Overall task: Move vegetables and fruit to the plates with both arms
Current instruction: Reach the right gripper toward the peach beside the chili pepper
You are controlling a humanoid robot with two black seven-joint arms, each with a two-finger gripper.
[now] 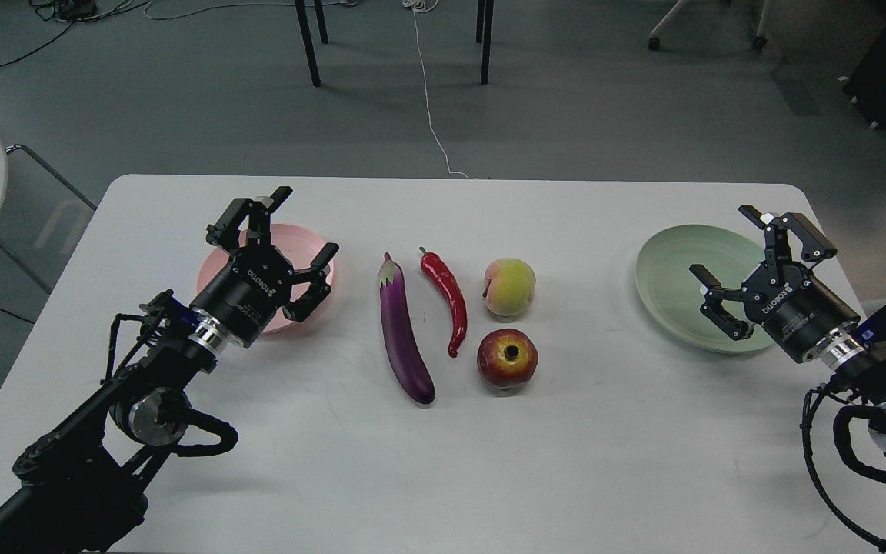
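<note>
At the centre of the frame the eggplant (404, 338) lies lengthwise, cap toward the top, with the chili (447, 296) just beside it on the right. Right of those sit the peach (510, 287) and, below it, the pomegranate (507, 358), close together. All four rest on the white table (612, 462); neither plate holds anything yet.

The pink plate (216, 265) is at centre left, the green plate (674, 288) at centre right, each well apart from the produce. The left gripper (285, 246) hangs over the pink plate with its fingers spread wide and nothing between them. The right gripper (754, 261) hangs over the green plate, likewise wide open and empty.

Risks, as I judge them: the round fruits could roll when a finger nudges them; the glossy eggplant may slip or tip if gripped off-centre; reaching for the chili could bump the eggplant.

The left gripper hides much of the pink plate, and the right gripper covers the green plate's right rim. The left arm is cut off at the lower left, the right arm by the right frame edge.
</note>
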